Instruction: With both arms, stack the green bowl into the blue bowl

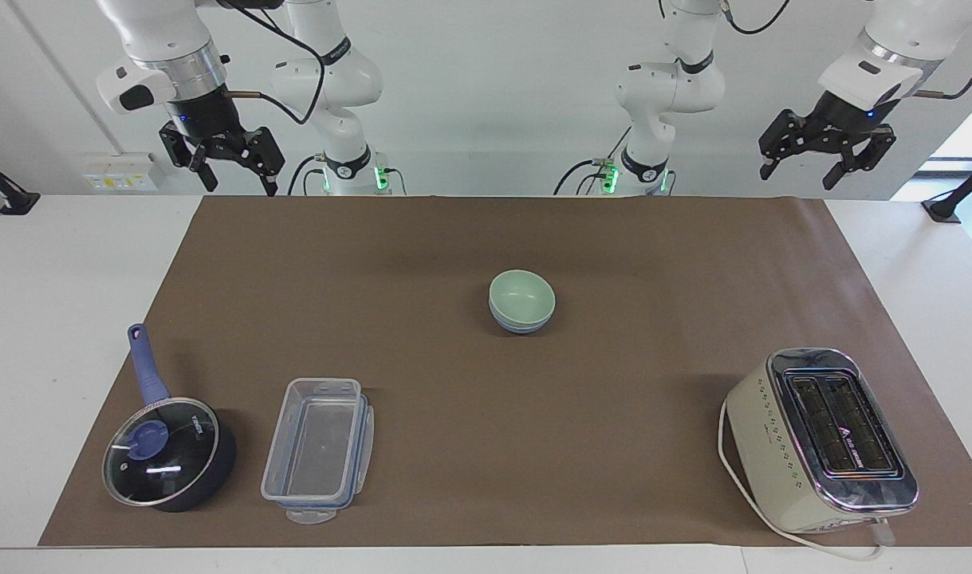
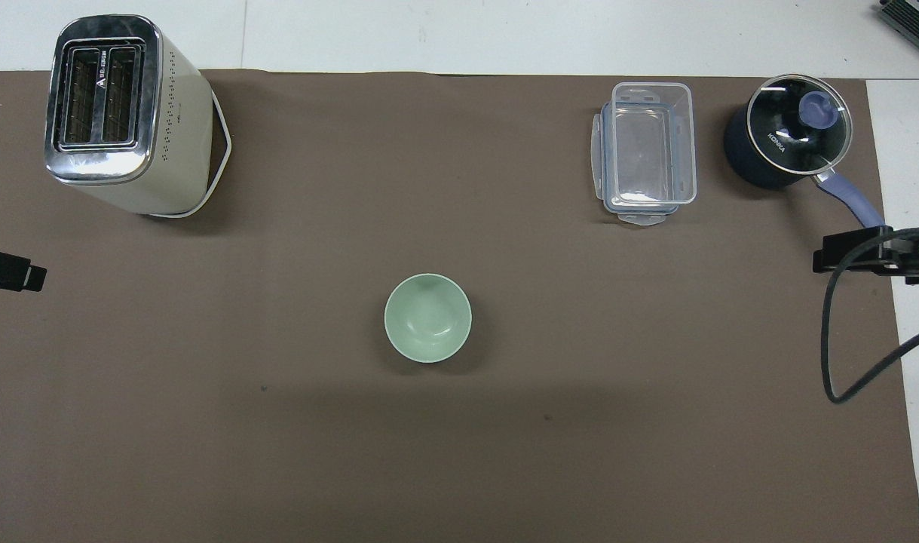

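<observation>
Risk low. Right gripper [image 1: 241,185] released, empty, parked high over the mat corner at the right arm's end, waiting. Saucepan [image 1: 167,454] and clear container [image 1: 318,446] farther out, well apart from the bowls. Green bowl [image 1: 522,293] nested in blue bowl [image 1: 521,326] mid-mat, apparently stacked; could only be unseated by a stray low sweep. Plenty of bare mat [image 1: 661,263] all round. Toaster [image 1: 820,438] well apart. Left gripper [image 1: 808,171] released, empty, parked high, waiting.

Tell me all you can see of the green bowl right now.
The green bowl is small, round, pale mint green, matte and plain, with nothing visible inside. It sits upright, nested in the blue bowl, of which only a strip shows beneath it in the facing view. The pair stands mid-mat, nearer to the robots than the toaster. No claw touches it.
</observation>
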